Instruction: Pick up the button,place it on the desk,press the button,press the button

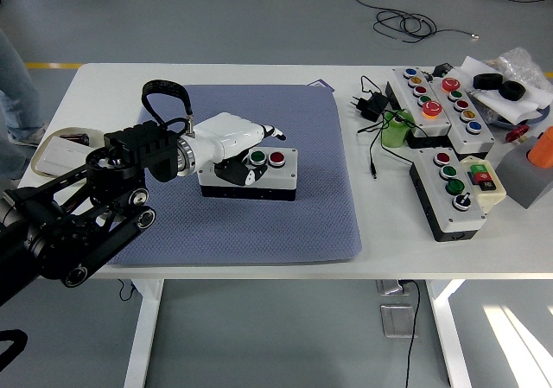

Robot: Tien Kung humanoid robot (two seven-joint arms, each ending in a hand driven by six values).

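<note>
At centre frame, I see the button box (pixel 251 174) lying on the blue mat (pixel 251 224), its green and red buttons uncovered. My left hand (pixel 233 146) hovers over the box's left part, fingers mostly closed, gripping nothing. The thumb hides part of the box top; contact is unclear.

Button box (pixel 275 174): small unit with two buttons visible, pale grey top plate, black body. Lies flat on blue-grey mat (pixel 259 215), near mat's middle, long side roughly parallel to table's near edge. Green button (pixel 257 157) left, red button (pixel 276 157) just beside it on right, both with silver rims, both uncovered. Box's left end hidden under white hand.
</note>
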